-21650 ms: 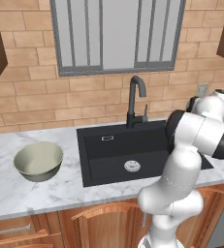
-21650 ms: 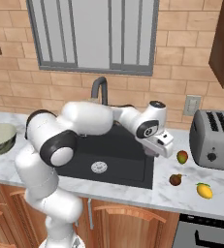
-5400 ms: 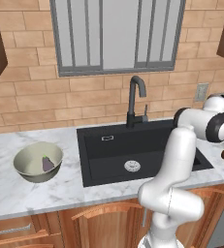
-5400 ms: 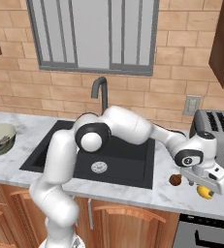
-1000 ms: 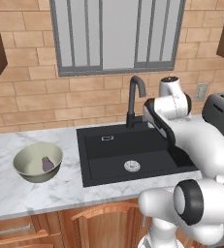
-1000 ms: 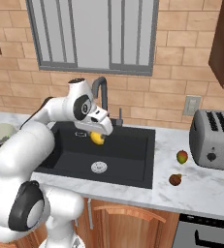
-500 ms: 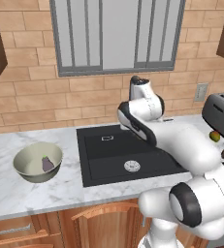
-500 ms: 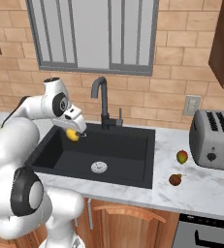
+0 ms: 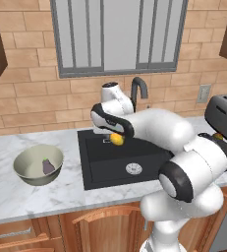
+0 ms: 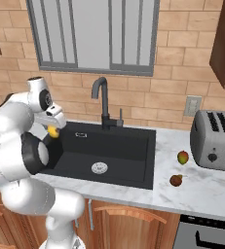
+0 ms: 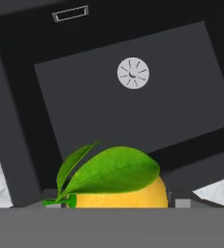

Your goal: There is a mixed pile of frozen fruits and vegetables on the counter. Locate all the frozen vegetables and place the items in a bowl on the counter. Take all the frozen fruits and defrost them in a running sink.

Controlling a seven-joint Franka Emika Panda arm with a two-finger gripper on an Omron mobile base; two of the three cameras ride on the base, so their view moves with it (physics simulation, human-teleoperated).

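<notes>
My gripper (image 9: 116, 138) is shut on a round yellow-orange frozen fruit (image 9: 117, 140) with green leaves (image 11: 111, 169). It hangs above the left part of the black sink (image 9: 134, 162), nearer the basin's front rim. From the right base camera the same piece (image 10: 52, 131) sits over the sink's (image 10: 109, 155) left edge. The pale grey-green bowl (image 9: 27, 162) stands on the counter (image 9: 61, 192) to the left of the sink, with the purple-grey lump (image 9: 48, 167) inside. Two frozen fruits lie right of the sink: the red-yellow-green oval (image 10: 182, 157) and the red-brown ball (image 10: 176, 180).
A tall black tap (image 10: 102, 99) rises behind the basin, to the right of my hand. The steel drain (image 11: 133, 72) shows in the sink floor below. A silver toaster (image 10: 216, 141) stands at the far right of the counter. A brick wall and a window close the back.
The arm has swung left across the sink with the yellow-orange piece, from in front of the tap to the basin's left side. The bowl and the other fruits lie as before.
</notes>
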